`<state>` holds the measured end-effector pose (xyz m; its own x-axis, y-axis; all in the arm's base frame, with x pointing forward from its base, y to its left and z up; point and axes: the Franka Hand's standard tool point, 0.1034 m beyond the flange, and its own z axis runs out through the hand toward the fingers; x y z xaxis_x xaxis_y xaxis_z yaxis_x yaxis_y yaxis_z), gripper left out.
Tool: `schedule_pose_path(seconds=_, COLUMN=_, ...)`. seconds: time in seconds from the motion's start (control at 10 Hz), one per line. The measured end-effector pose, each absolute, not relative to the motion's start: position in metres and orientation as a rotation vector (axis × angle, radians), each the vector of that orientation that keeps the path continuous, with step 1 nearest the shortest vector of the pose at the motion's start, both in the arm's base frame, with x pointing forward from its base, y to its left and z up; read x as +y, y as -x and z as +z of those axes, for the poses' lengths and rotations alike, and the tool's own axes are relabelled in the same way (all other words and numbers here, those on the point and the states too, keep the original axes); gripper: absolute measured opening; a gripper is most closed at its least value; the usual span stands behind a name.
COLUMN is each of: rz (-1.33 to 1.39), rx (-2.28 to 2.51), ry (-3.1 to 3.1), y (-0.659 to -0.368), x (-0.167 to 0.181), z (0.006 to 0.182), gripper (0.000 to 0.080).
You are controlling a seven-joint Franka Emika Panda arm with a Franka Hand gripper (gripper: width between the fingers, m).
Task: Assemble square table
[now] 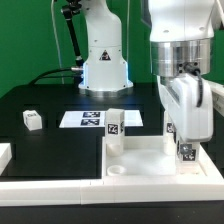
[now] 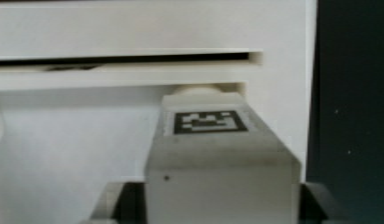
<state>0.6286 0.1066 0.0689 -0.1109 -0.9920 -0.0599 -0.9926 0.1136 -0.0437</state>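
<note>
The square table's white slab (image 1: 146,167) lies at the front of the exterior view, raised rim up. One white tagged leg (image 1: 115,122) stands upright at its far left corner. My gripper (image 1: 185,138) is over the slab's right side, shut on a second white tagged leg (image 1: 185,152) that it holds upright, lower end down at the slab's right rim. I cannot tell if that end sits in a socket. In the wrist view the held leg (image 2: 215,150) fills the gap between my gripper's (image 2: 221,206) dark fingers (image 2: 128,203), with the slab (image 2: 100,110) behind it. A third leg (image 1: 32,119) lies loose on the black table at the exterior view's left.
The marker board (image 1: 84,119) lies flat behind the slab. A long white border rail (image 1: 55,186) runs along the front, with another piece (image 1: 4,153) at the exterior view's left. The arm's white base (image 1: 103,60) stands at the back.
</note>
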Motion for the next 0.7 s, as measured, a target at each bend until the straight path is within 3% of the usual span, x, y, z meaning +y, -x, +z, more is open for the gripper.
schedule_pose_path(seconds=0.3, rz=0.003, rx=2.552, ry=1.601, y=-0.6261, x=0.1109, z=0.0688, gripper=0.0296)
schedule_pose_path(seconds=0.7, rz=-0.024, rx=2.539, ry=1.628, y=-0.6243, x=0.1090, z=0.0687, gripper=0.0304)
